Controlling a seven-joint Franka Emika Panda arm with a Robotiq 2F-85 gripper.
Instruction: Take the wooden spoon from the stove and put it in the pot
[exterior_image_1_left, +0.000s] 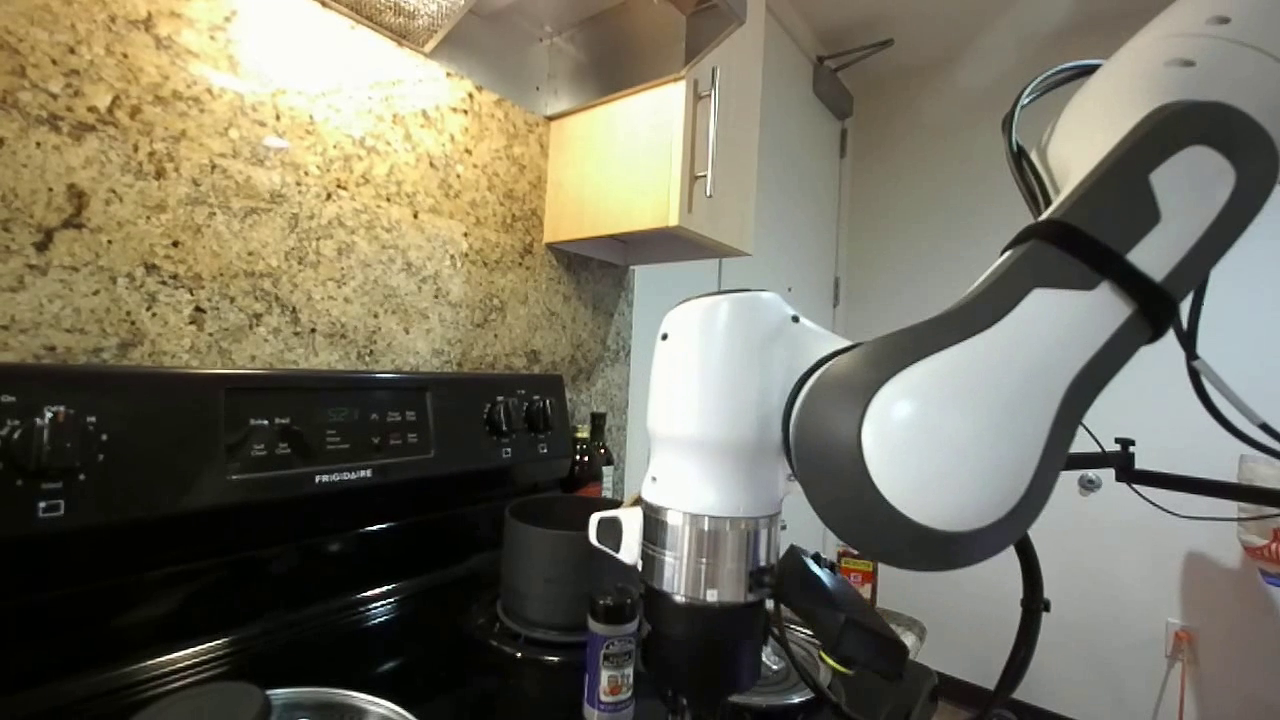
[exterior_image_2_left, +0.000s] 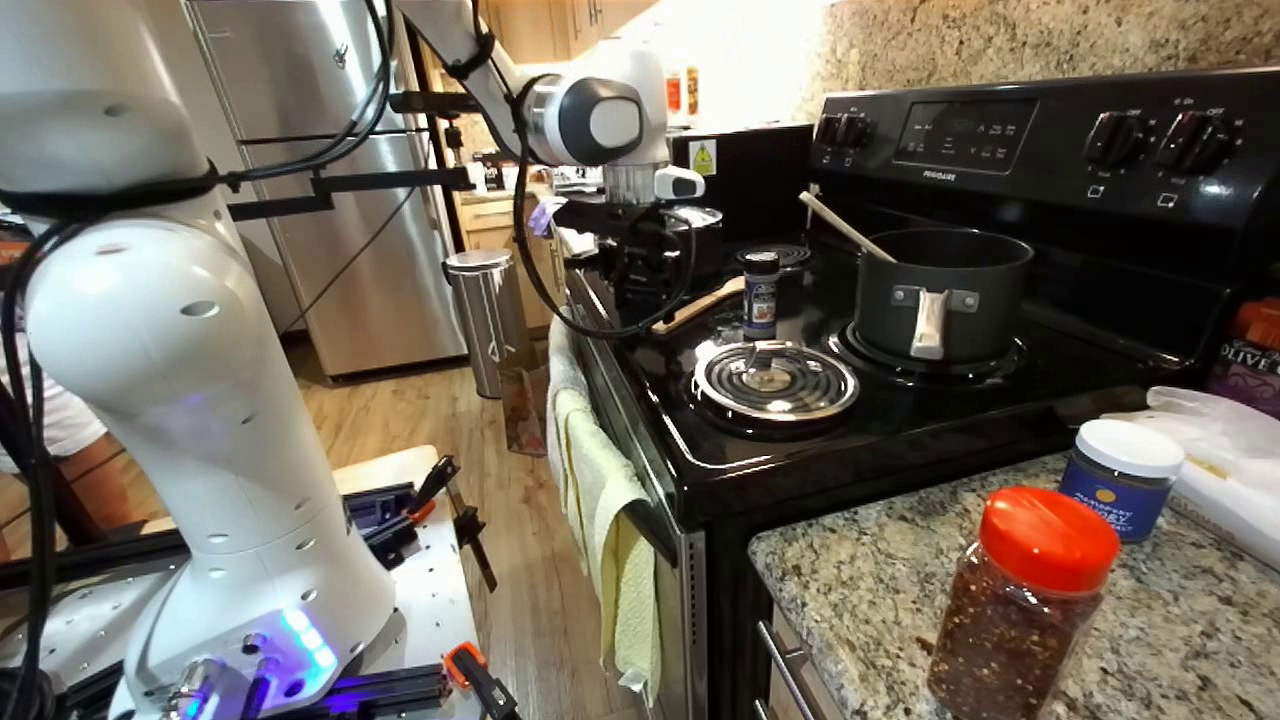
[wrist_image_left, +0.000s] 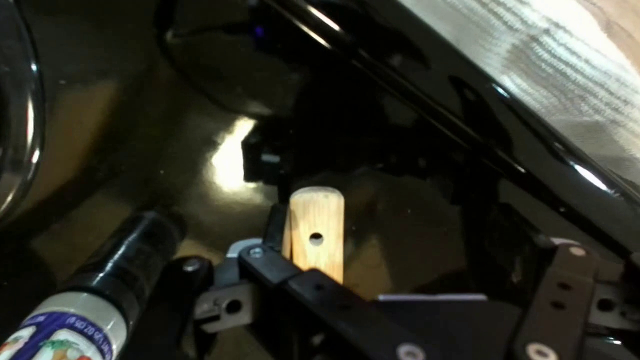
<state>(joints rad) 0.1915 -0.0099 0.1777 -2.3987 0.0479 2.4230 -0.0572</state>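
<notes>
Arm base (exterior_image_2_left: 268, 615) upright near one edge of the mounting table (exterior_image_2_left: 434, 598), indicator lights (exterior_image_2_left: 310, 638) lit blue. Forearm (exterior_image_1_left: 1040, 355) slopes down toward the front edge of the stove (exterior_image_2_left: 900, 422); wrist (exterior_image_1_left: 712, 400) vertical. Gripper (wrist_image_left: 401, 222) points straight down, low, just inside that edge, nearer the far front corner in an exterior view. Jaws stand wide apart in the wrist view.

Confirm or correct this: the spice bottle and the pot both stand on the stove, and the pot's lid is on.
The pot is not covered: an exterior view shows its open top, with a wooden handle sticking out. The spice bottle and pot do both stand on the stove.
</notes>
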